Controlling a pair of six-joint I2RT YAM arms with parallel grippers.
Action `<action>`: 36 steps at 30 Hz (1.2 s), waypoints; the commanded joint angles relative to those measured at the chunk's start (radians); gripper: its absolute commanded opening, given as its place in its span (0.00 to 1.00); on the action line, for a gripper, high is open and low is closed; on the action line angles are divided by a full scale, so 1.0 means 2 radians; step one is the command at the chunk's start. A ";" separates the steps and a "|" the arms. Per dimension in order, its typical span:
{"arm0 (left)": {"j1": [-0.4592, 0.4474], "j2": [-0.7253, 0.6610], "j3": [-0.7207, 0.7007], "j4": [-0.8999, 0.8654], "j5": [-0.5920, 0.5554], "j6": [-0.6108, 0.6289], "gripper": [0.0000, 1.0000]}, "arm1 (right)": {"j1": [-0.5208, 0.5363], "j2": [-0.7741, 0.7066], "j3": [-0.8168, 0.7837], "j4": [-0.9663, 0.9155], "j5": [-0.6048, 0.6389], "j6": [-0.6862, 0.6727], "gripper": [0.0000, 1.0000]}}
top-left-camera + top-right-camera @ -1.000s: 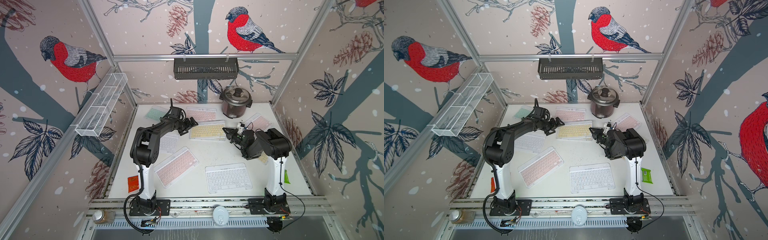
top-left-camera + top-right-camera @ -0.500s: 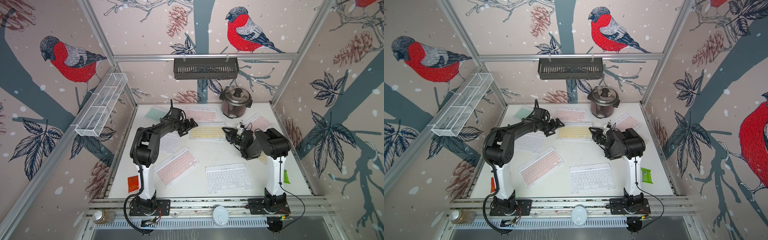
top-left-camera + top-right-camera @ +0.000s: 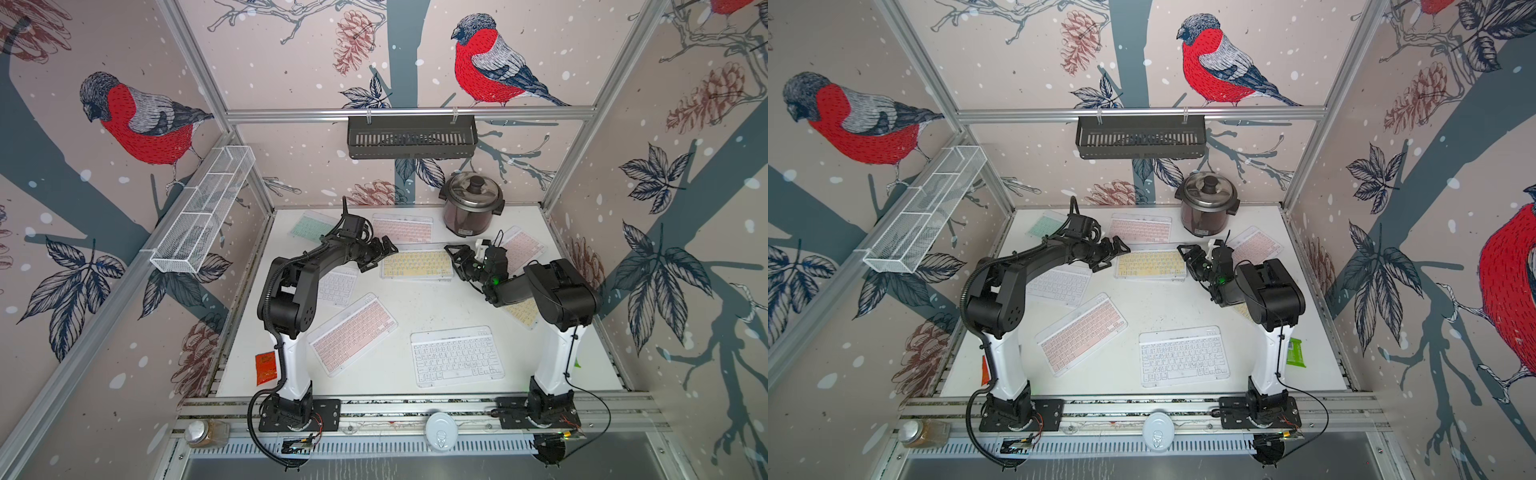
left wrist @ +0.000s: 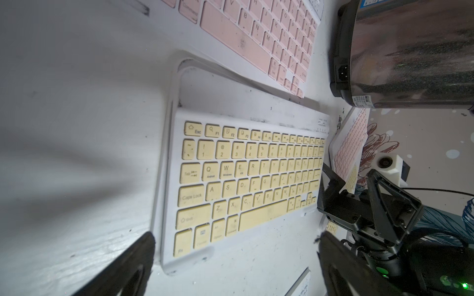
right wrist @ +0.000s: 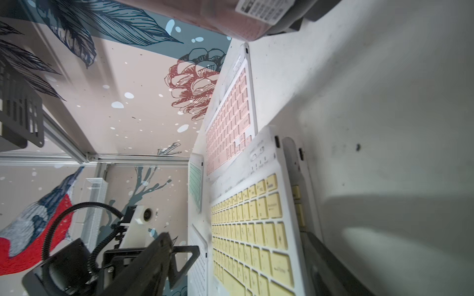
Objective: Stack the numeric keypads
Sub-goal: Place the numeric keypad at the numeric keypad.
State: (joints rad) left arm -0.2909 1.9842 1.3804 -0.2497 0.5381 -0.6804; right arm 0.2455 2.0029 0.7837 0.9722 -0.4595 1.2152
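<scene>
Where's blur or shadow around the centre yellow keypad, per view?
Left wrist: yellow keypad crisp near, softening far; broad soft shadow on the table. Right wrist: its keys slightly smeared, table shadowed beside it. Both top views: keypad evenly lit, sharp.

- The left arm and the right arm are each made up of bulky matte black joint housings on a white lower column
- Each column is fixed to a black base plate at the front edge of the bench, with thin red wires beside it
- A ribbed black conduit is looped from the left arm's base up along its links
- A thin black cable is run down the right arm's white column
- A white wrist camera with a round dark lens is carried by each arm
- A green light is lit on the right arm
- The left gripper and the right gripper are black, with open triangular finger frames
</scene>
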 commanded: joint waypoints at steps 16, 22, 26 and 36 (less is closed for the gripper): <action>0.001 -0.013 -0.030 -0.019 -0.009 0.003 0.98 | 0.056 -0.053 0.068 -0.319 0.136 -0.157 1.00; 0.001 -0.001 -0.027 -0.012 -0.006 -0.006 0.99 | 0.080 -0.060 0.068 -0.340 0.155 -0.149 1.00; 0.001 0.006 -0.027 -0.009 -0.002 -0.007 0.98 | 0.090 -0.070 0.062 -0.346 0.158 -0.140 1.00; 0.008 -0.045 -0.014 -0.059 -0.013 0.018 0.98 | 0.071 -0.144 0.059 -0.414 0.182 -0.183 1.00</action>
State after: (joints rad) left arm -0.2760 1.9438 1.3384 -0.3241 0.5129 -0.6792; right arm 0.3988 1.7767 0.9062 0.2287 -0.1379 0.9039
